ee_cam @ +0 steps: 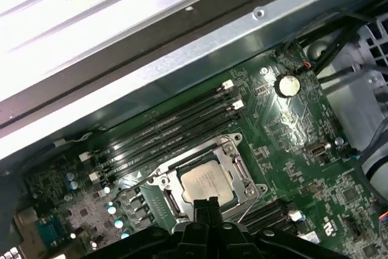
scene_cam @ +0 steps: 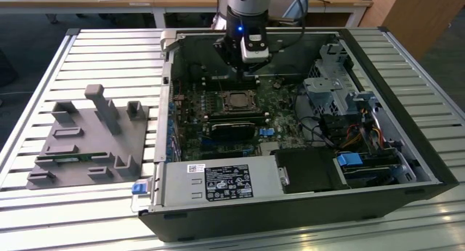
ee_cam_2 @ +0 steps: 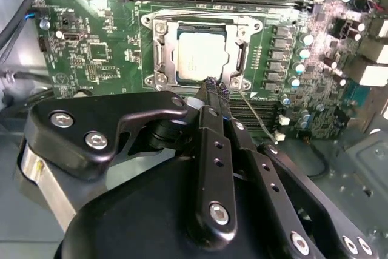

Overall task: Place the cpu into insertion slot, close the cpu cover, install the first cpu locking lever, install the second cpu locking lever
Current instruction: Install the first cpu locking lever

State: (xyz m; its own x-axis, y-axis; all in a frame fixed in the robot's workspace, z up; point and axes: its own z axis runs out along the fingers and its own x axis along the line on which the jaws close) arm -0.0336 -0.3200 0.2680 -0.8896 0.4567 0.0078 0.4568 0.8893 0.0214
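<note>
Second wrist view: thin silvery cpu cover (ee_cam_2: 206, 27) frames the grey square cpu (ee_cam_2: 203, 59). Black gripper (ee_cam_2: 216, 89), tips together at its corner; seemingly the wire lever (ee_cam_2: 254, 112) needs hooking.

The gripper (ee_cam: 206, 202) hides part of the cpu cover's (ee_cam: 237, 165) edge.

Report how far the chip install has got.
Done: the chip sits in its socket, and the metal cover lies flat around it. In hand: the gripper, fingers together, is at the socket's corner, beside a thin wire lever sticking out loose over the board. Left: that lever looks unlatched; any other locking I cannot judge.
</note>
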